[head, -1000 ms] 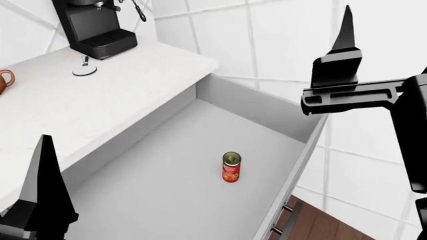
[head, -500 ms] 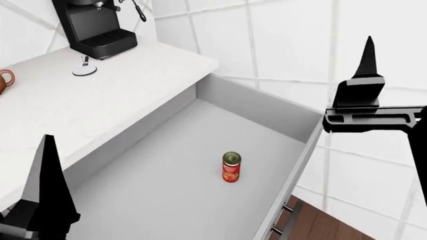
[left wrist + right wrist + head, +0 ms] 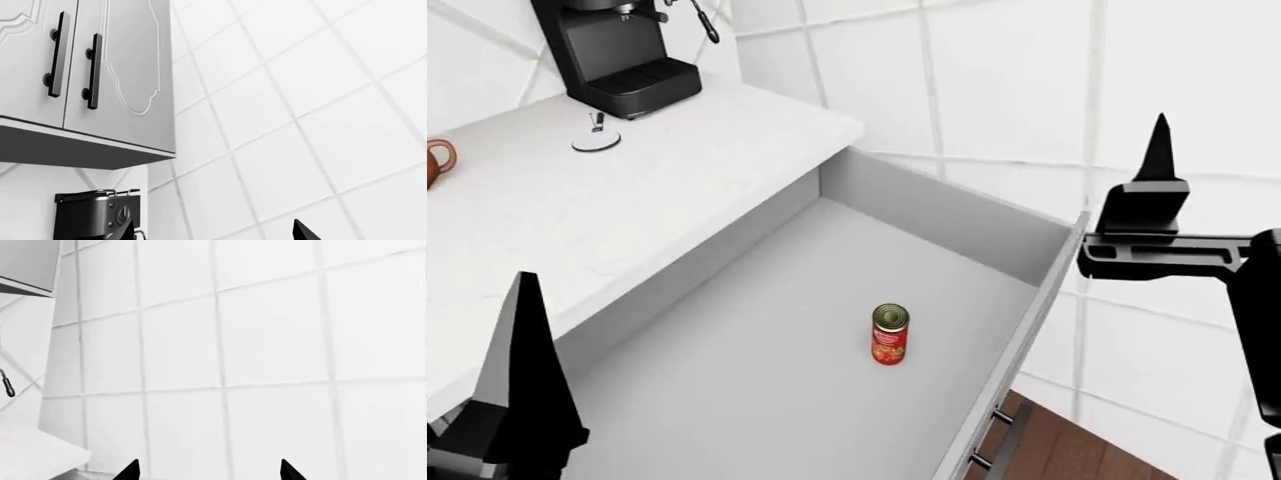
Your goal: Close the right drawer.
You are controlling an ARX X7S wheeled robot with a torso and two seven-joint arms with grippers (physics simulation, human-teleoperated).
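Right drawer pulled out, one can inside, two claws spread, left, right, both empty

A white countertop was seen at the left, running far to near. On its far end a black coffee machine was placed, with a small white dish just near it. A brown teapot was seen at the left edge.

Both pincers matte black — tapered pointed fingers, blocky bases.
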